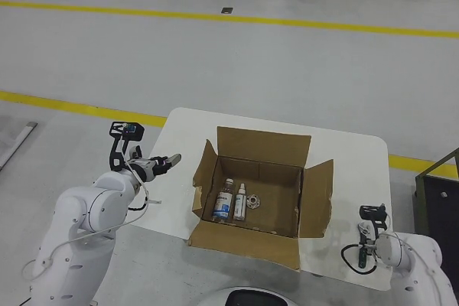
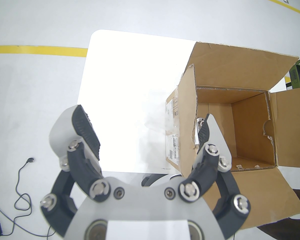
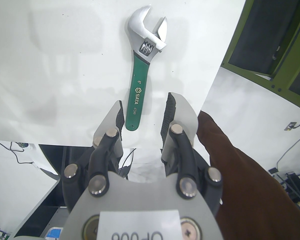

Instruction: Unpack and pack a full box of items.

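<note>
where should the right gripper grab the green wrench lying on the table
Take the wrench by its green handle, near the middle, coming straight down from above. It lies flat on the white table, so only the handle's two long edges are free to pinch. The handle is straight and narrow, and its end points between the fingers of the open right gripper. Avoid the wider metal head.

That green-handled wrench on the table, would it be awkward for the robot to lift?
Probably stiff and heavy for its size: the wrench has a solid metal head. Lying flat, it shouldn't roll. Its green handle looks coated, so likely grippy.
</note>
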Controlling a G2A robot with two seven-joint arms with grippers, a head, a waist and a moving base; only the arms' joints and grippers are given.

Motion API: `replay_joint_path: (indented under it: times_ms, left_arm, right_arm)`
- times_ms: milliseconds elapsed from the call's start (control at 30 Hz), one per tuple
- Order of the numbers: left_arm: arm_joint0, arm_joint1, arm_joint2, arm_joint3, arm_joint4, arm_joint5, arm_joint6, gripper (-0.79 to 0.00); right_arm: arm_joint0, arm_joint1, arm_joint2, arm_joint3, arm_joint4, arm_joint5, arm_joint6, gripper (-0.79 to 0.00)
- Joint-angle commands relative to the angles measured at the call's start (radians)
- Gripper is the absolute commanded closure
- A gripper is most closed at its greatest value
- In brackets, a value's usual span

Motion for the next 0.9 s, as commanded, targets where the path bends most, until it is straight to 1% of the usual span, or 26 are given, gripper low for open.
replay_joint_path:
  times_ms: [0,200,500,600,733,867]
  left_arm:
    - [0.000,0.000,0.000,0.000,0.000,0.000,0.000,-0.785]
    - [0.000,0.000,0.000,0.000,0.000,0.000,0.000,-0.785]
    - [0.000,0.000,0.000,0.000,0.000,0.000,0.000,-0.785]
    - [0.000,0.000,0.000,0.000,0.000,0.000,0.000,-0.785]
    - [0.000,0.000,0.000,0.000,0.000,0.000,0.000,-0.785]
    - [0.000,0.000,0.000,0.000,0.000,0.000,0.000,-0.785]
  right_arm:
    - [0.000,0.000,-0.004,0.008,0.004,-0.002,-0.009,-0.372]
    - [0.009,0.001,-0.012,0.049,0.020,-0.007,-0.040,-0.348]
    - [0.020,0.002,-0.025,0.080,0.028,-0.007,-0.057,-0.323]
    - [0.020,0.003,-0.025,0.081,0.030,-0.008,-0.064,-0.317]
    - [0.001,0.005,-0.025,0.052,0.032,-0.019,-0.081,-0.339]
    - [-0.017,0.007,-0.015,0.039,0.044,-0.026,-0.095,-0.332]
